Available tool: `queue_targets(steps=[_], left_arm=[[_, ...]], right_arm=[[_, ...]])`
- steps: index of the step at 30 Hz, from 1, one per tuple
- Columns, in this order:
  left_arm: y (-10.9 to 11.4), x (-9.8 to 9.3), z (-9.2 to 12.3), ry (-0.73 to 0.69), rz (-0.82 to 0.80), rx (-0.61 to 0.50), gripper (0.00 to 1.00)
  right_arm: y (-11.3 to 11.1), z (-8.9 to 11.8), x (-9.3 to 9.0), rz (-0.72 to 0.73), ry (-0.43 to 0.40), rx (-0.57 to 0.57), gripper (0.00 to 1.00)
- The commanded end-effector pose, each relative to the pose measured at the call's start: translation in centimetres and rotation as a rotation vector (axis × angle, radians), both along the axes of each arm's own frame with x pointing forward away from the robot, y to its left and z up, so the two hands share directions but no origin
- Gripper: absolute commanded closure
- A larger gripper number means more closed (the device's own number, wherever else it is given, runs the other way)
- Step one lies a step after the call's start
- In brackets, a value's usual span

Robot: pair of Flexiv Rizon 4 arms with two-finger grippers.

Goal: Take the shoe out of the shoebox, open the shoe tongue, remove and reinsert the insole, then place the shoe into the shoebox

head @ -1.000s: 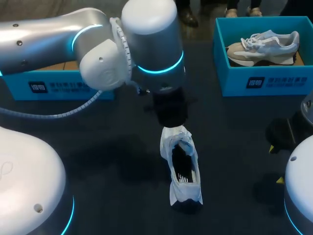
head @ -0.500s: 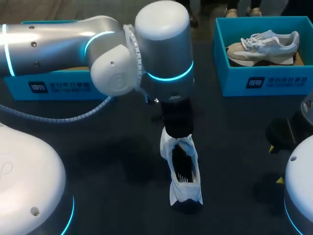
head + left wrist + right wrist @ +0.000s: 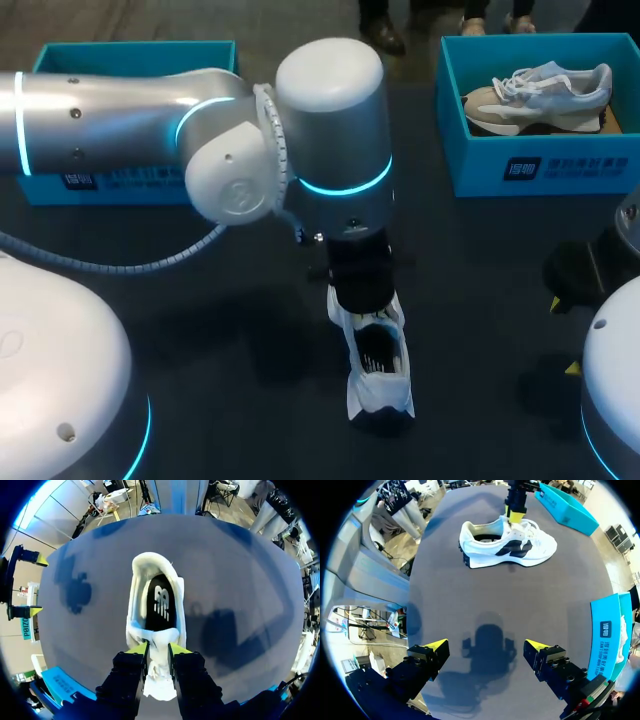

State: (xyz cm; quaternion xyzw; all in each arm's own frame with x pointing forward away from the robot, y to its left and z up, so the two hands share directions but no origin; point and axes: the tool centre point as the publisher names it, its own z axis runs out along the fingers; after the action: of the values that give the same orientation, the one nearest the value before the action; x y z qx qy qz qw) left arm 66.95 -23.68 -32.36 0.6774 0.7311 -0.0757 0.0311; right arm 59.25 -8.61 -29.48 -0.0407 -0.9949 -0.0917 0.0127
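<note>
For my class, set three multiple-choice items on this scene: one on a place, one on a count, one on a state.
1. Where is the white shoe?
A on the table
B inside a box
C lifted clear in the air
2. How many blue boxes show in the head view?
A one
B two
C three
3. How is the right tool?
A shut on a lace
B open
C shut on an insole

Key:
1 A, its sole rests on the dark tabletop.
2 B, the left box and the right box.
3 B, its fingers stand wide apart with nothing between them.
</note>
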Motion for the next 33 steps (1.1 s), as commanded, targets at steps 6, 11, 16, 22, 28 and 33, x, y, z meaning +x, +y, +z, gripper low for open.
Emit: queue_targets(steps=[6, 11, 16, 22, 28, 33], left_arm=[[0.3, 0.4, 0.9, -0.039, 0.012, -0.020, 0.76], [-0.1, 0.0, -0.7, -0.009, 0.012, 0.007, 0.76], [0.0, -0.4, -1.1, 0.004, 0.011, 0.015, 0.76], [0.7, -0.5, 2.6, -0.049, 0.025, -0.050, 0.76], [1.3, -0.4, 5.8, -0.068, 0.063, -0.061, 0.75], [1.6, -0.3, 7.0, -0.036, 0.186, -0.012, 0.70]], right_arm=[[0.0, 0.0, -0.3, -0.001, -0.005, -0.002, 0.00], [0.0, 0.0, -0.3, -0.001, -0.005, -0.002, 0.00], [0.0, 0.0, -0.3, -0.001, -0.005, -0.002, 0.00], [0.0, 0.0, -0.3, -0.001, -0.005, -0.002, 0.00], [0.0, 0.0, -0.3, -0.001, -0.005, -0.002, 0.00], [0.0, 0.0, -0.3, -0.001, -0.005, -0.002, 0.00]])
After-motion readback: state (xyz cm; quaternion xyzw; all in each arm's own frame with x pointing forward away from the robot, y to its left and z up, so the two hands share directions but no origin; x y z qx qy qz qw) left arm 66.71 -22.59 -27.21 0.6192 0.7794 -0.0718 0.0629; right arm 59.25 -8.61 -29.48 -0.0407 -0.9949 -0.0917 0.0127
